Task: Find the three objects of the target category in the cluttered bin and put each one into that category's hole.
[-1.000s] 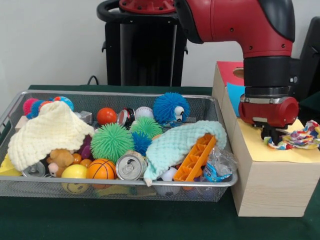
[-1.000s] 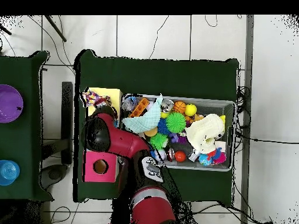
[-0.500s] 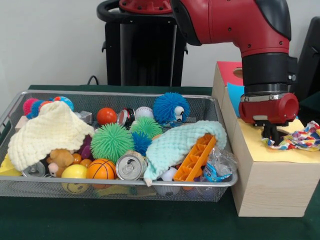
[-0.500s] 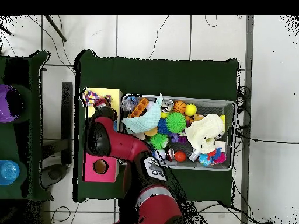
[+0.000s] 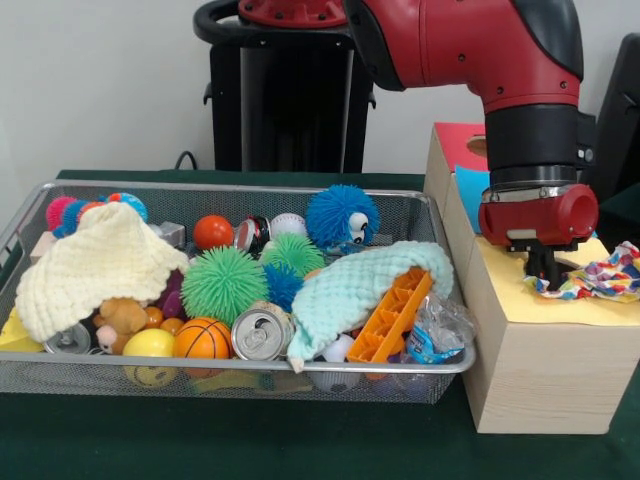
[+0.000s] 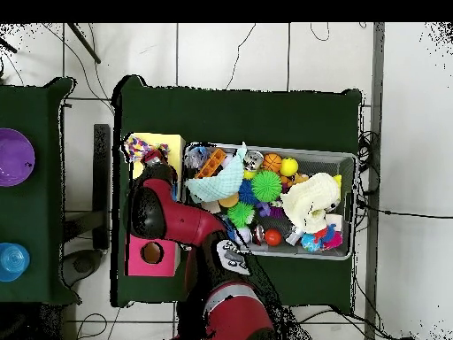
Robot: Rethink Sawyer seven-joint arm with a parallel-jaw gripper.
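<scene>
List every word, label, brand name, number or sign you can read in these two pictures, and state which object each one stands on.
No text can be read in either view.
Crumpled plastic wrapper at the wire bin's corner: blue printing, too blurred to read.
Drink can: only its plain silver top shows.
Yellow ball and the wooden box: no lettering to be seen.

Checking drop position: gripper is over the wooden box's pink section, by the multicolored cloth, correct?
Not pink. The front view shows the gripper over the wooden box's yellow section, by the multicolored cloth; the pink section lies farther back.
</scene>
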